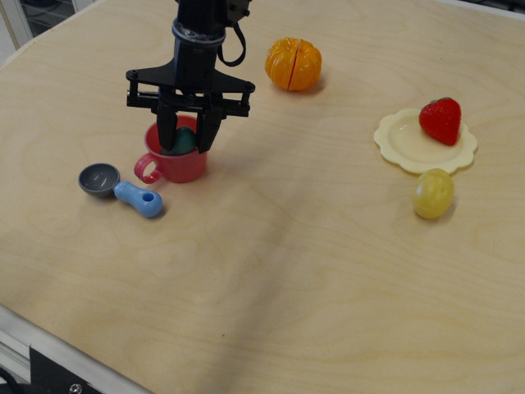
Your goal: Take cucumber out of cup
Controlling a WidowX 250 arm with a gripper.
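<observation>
The red cup (182, 167) stands upright on the wooden table at the left, its loop handle pointing left. The teal-green cucumber (182, 141) leans inside it, with only its upper end showing above the rim. My black gripper (185, 146) hangs straight down over the cup. Its two fingers reach into the cup mouth and are drawn in against the cucumber on both sides. The lower part of the cucumber is hidden by the cup wall and the fingers.
A grey scoop with a blue handle (138, 199) lies just left and in front of the cup. An orange (294, 64) sits behind to the right. A cream plate (406, 148) with a strawberry (441, 120) and a yellow fruit (432, 193) are at the far right. The table edge runs along the lower left.
</observation>
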